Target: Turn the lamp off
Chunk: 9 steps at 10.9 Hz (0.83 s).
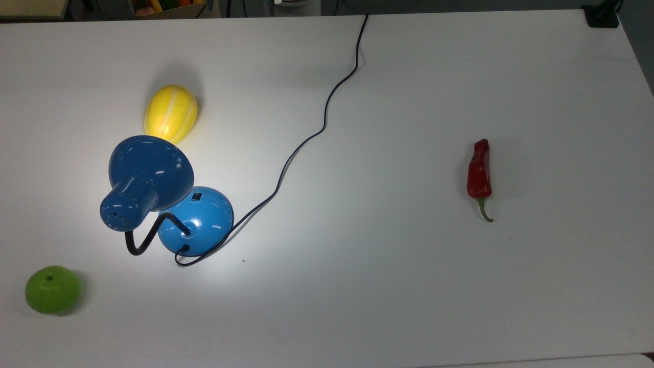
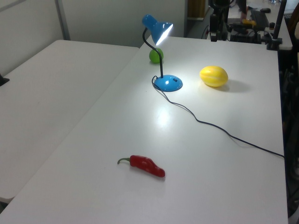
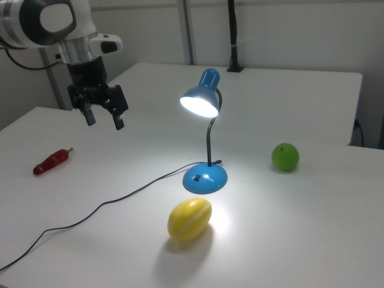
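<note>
The blue lamp (image 1: 148,176) stands on the white table at the top view's left, lit, with a bright patch on the table around it. Its round base (image 1: 202,217) (image 2: 169,83) (image 3: 206,177) carries a small black switch (image 1: 197,196) (image 3: 197,177). A black gooseneck (image 1: 148,236) bends up to the bell shade (image 2: 156,28) (image 3: 201,96). Its black cord (image 1: 317,133) runs off the far table edge. In the right view my gripper (image 3: 104,119) hangs open in the air at the upper left, well apart from the lamp, nothing between its fingers.
A yellow melon (image 1: 170,113) (image 3: 189,219) lies close beside the lamp's base. A green apple (image 1: 52,289) (image 3: 285,156) sits on the lamp's other side. A red chili pepper (image 1: 480,174) (image 3: 53,161) lies far off, roughly below my gripper in the right view.
</note>
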{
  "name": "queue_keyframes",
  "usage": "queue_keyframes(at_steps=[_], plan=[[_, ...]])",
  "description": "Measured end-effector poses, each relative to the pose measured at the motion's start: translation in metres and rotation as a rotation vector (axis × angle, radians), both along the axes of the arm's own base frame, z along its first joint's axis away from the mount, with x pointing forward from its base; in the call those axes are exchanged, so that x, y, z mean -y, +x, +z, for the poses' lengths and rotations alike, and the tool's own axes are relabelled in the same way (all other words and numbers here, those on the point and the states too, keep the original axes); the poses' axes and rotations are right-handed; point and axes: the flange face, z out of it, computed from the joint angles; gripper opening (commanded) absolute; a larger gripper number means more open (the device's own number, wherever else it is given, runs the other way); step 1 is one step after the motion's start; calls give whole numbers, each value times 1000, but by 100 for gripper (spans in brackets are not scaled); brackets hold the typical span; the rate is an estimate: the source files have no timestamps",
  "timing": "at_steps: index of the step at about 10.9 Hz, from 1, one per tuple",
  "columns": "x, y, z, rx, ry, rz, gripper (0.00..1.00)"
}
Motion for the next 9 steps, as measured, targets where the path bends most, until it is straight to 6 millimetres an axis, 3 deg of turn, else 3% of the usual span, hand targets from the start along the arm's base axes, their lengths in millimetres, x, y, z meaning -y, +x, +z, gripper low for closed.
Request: queue_keyframes(at_steps=[9], plan=[[7, 0, 2, 5, 0, -14, 99]])
